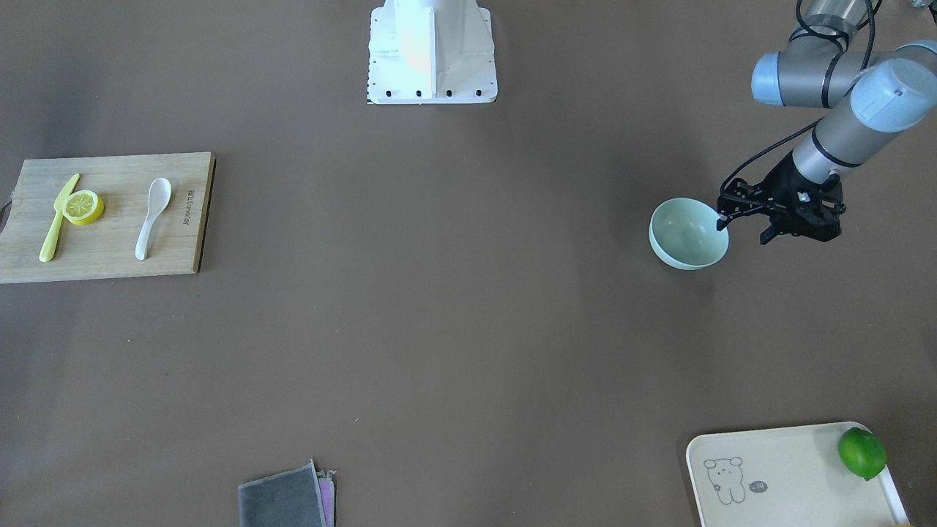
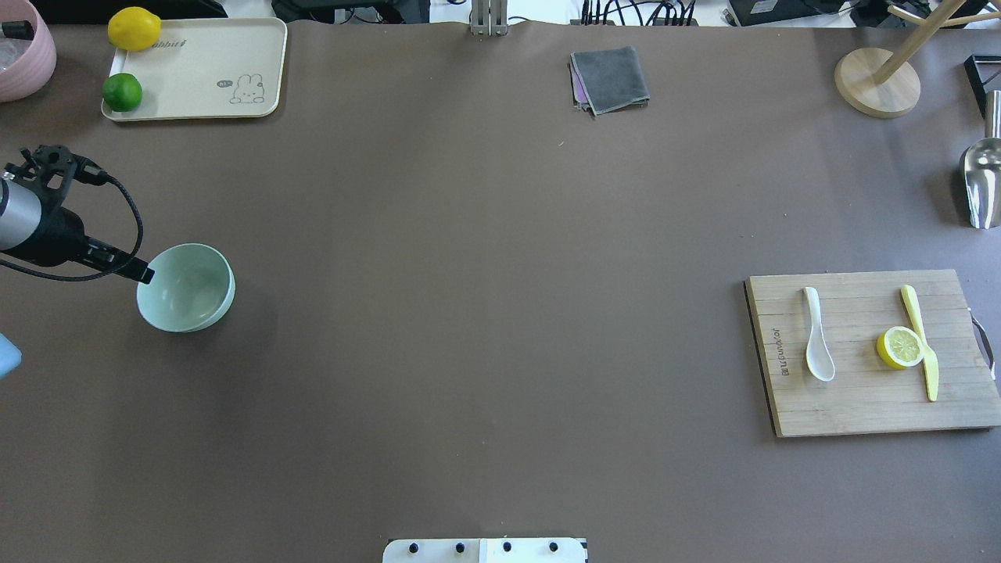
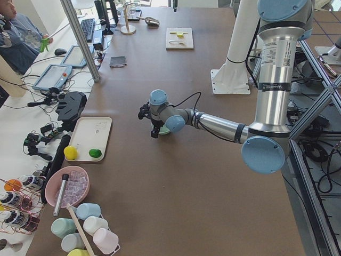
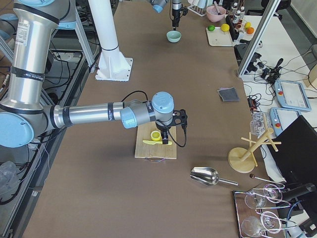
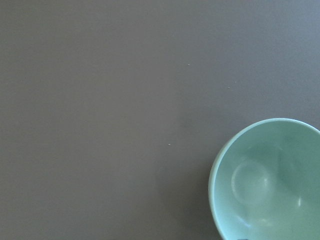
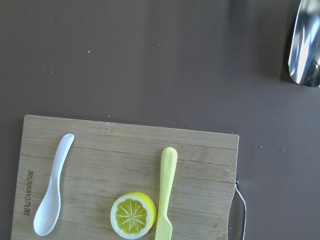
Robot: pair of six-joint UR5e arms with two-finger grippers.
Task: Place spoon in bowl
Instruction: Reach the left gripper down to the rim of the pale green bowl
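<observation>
Brown tabletop [image 1: 468,329]; spoon [image 1: 151,218] on illegibly branded board [image 1: 110,256], left pincer [image 1: 743,230] apart beside bowl [image 1: 684,238], right pincer [image 4: 166,135] open.

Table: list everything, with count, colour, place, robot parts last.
spoon: 1, white, on cutting board
bowl: 1, mint, robot's left
cutting board: 1, wooden, robot's right
knife: 1, yellow-green, on board
lemon half: 1, yellow, on board
tray: 1, cream, far left
lemon: 1, yellow, on tray
lime: 1, green, on tray
cloth: 1, grey, far edge
scoop: 1, silver, right edge
stand: 1, wooden, far right
left gripper: 1, black, at bowl, open
right gripper: 1, black, above board, open
</observation>
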